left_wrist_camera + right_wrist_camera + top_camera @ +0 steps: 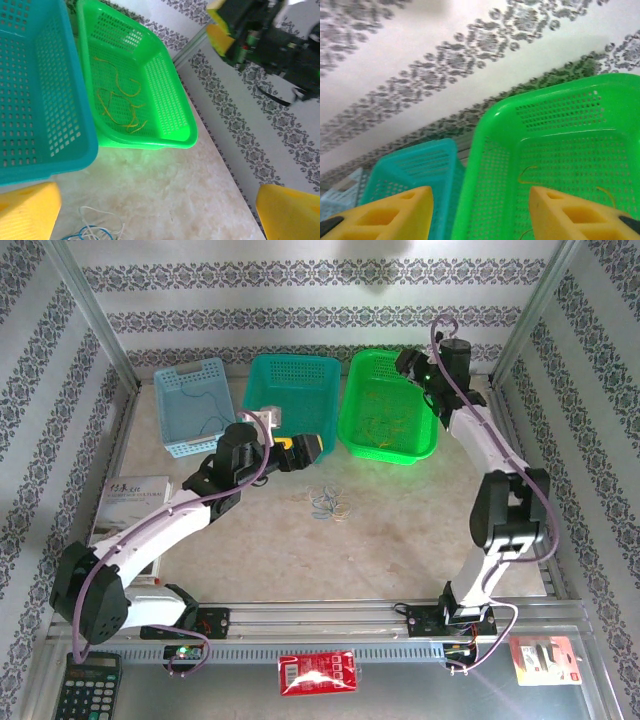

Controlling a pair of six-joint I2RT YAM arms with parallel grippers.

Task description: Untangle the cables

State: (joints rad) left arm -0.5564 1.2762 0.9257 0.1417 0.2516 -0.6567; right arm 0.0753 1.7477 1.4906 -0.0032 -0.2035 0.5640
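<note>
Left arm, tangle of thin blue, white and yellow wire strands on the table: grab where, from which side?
Probably the white loop sticking out at the edge of the tangle of thin wire strands, taken from straight above. The strands lie flat on the tabletop, so no side approach gets under them; the left gripper's open fingers should straddle one strand and pinch.
</note>
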